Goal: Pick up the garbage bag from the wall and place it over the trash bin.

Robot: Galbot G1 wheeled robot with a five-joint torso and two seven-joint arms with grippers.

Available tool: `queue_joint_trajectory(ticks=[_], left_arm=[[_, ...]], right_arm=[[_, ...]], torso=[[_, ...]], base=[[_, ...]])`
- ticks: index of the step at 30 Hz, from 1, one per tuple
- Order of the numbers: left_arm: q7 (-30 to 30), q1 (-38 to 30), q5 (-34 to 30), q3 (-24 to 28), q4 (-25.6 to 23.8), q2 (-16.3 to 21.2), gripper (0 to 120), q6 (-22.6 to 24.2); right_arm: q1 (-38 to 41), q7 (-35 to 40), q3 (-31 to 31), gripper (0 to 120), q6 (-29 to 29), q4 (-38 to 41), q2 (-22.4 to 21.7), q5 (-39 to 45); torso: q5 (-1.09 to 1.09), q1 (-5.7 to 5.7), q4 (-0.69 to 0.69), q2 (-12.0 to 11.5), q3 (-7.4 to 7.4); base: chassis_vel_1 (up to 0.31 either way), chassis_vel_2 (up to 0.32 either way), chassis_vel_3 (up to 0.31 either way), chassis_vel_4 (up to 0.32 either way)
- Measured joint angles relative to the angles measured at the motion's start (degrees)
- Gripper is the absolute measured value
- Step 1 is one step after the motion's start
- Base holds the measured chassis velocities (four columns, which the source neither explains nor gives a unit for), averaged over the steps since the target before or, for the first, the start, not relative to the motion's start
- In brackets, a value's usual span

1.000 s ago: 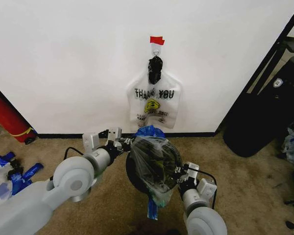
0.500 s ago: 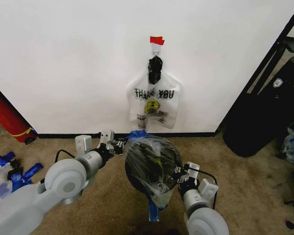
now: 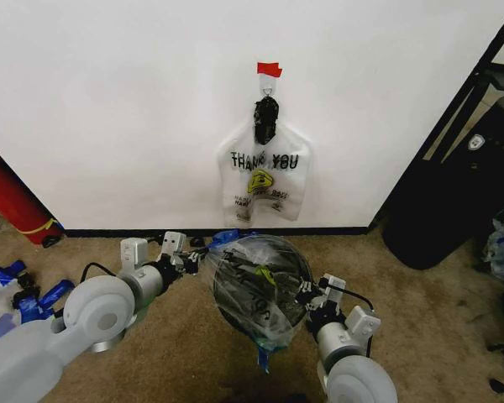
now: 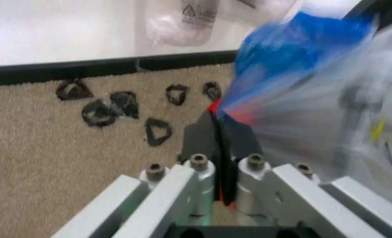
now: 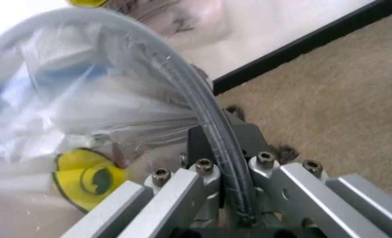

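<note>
Draped over the small round dark translucent trash bin (image 3: 304,270) in the lower centre of the head view: the thin clear plastic garbage bag with blue handle tips (image 3: 256,290), mouth spread across the rim, one blue tip hanging off the lower edge.

Gripped from two sides to hold the film taut. At the bin's left rim, the left end effector (image 3: 191,257) – clenched, fingers (image 4: 209,141) pressed together at the base of the blue handle (image 4: 295,44), apparently pinching it and drawing that side outward. At the lower right rim, the right end effector (image 3: 305,300) – closed around the dark curved rim (image 5: 209,124) with the film (image 5: 83,99) trapped against it, probably anchoring that side so the pull opposite does not drag the garbage bag off.

Judged nearly done: film over the opening, both grips not yet released.

Hung from the small hook (image 3: 268,84) under red tape (image 3: 269,69) on the plain white wall (image 3: 109,109), upper centre: a similar clear "THANK YOU" bag (image 3: 265,180), untouched, well apart from both end effectors.
</note>
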Motion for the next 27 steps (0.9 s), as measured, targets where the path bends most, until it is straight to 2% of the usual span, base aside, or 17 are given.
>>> queue_joint_trajectory(ticks=[1, 4, 6, 10, 11, 13, 14, 18, 19, 21, 22, 25, 27], left_arm=[[0.00, 0.00, 0.00, 0.00, 0.00, 0.00, 4, 0.00], [-0.91, 0.21, 0.00, -0.78, -1.52, -0.49, 18, 0.73], [-1.14, 0.31, 0.00, -1.02, -2.11, -0.55, 21, 0.94], [-2.04, 0.73, 0.00, -2.06, -5.93, -1.10, 41, 1.27], [-2.04, 0.73, 0.00, -2.06, -5.93, -1.10, 41, 1.27], [-4.35, 1.38, 0.00, -2.64, -8.31, -2.19, 51, 1.00], [-4.35, 1.38, 0.00, -2.64, -8.31, -2.19, 51, 1.00], [-10.33, 4.88, 0.01, -3.97, -13.55, -6.75, 71, -1.08], [-10.33, 4.88, 0.01, -3.97, -13.55, -6.75, 71, -1.08], [-11.36, 8.28, 0.36, -4.14, -15.76, -9.38, 81, -2.23], [-11.36, 8.28, 0.36, -4.14, -15.76, -9.38, 81, -2.23], [-10.98, 13.56, 1.47, -3.54, -17.50, -12.67, 94, -3.30], [-10.95, 13.70, 1.50, -3.52, -17.51, -12.75, 94, -3.32]], right_arm=[[0.00, 0.00, 0.00, 0, 0.00, 0.00, 0.00, 0.00], [0.36, 0.51, 0.35, 0, 0.08, -0.68, 0.06, 1.06], [0.50, 0.68, 0.51, 0, 0.08, -0.88, 0.11, 1.49], [1.17, 2.04, 2.80, 0, 0.00, -1.66, 0.93, 4.54], [1.17, 2.04, 2.80, 0, 0.00, -1.66, 0.93, 4.54], [1.64, 2.56, 4.16, 0, -0.03, -2.02, 1.44, 5.72], [1.64, 2.56, 4.16, 0, -0.03, -2.02, 1.44, 5.72], [2.39, 4.62, 7.05, 0, -0.11, -2.26, 2.28, 10.55], [2.39, 4.62, 7.05, 0, -0.11, -2.26, 2.28, 10.55], [2.66, 5.54, 7.87, 0, -0.18, -2.30, 2.47, 12.61], [2.66, 5.54, 7.87, 0, -0.18, -2.30, 2.47, 12.61], [3.33, 7.33, 8.89, 0, -0.33, -2.67, 3.06, 15.79], [3.35, 7.39, 8.92, 0, -0.33, -2.69, 3.09, 15.88]], torso=[[0.00, 0.00, 0.00, 0.00, 0.00], [0.01, 0.00, 0.00, 0.00, 0.00], [0.01, 0.00, 0.01, 0.00, 0.00], [0.01, 0.00, 0.00, 0.00, 0.00], [0.01, 0.00, 0.00, 0.00, 0.00], [0.00, 0.00, 0.00, 0.00, 0.00], [0.00, 0.00, 0.00, 0.00, 0.00], [0.01, 0.00, 0.00, 0.00, 0.00], [0.01, 0.00, 0.00, 0.00, 0.00], [0.00, 0.00, -0.01, 0.00, 0.00], [0.00, 0.00, -0.01, 0.00, 0.00], [0.01, 0.00, 0.01, 0.00, 0.00], [0.01, 0.00, 0.01, 0.00, 0.00]], base=[[0.000, 0.000, 0.000, 0.000], [0.000, 0.000, 0.000, 0.000], [0.000, 0.000, 0.000, 0.000], [0.000, 0.000, 0.000, 0.000], [0.000, 0.000, 0.000, 0.000], [0.000, 0.000, 0.000, 0.000], [0.000, 0.000, 0.000, 0.000], [0.000, 0.000, 0.000, 0.000], [0.000, 0.000, 0.000, 0.000], [0.000, 0.000, 0.000, 0.000], [0.000, 0.000, 0.000, 0.000], [0.000, 0.000, 0.000, 0.000], [0.000, 0.000, 0.000, 0.000]])
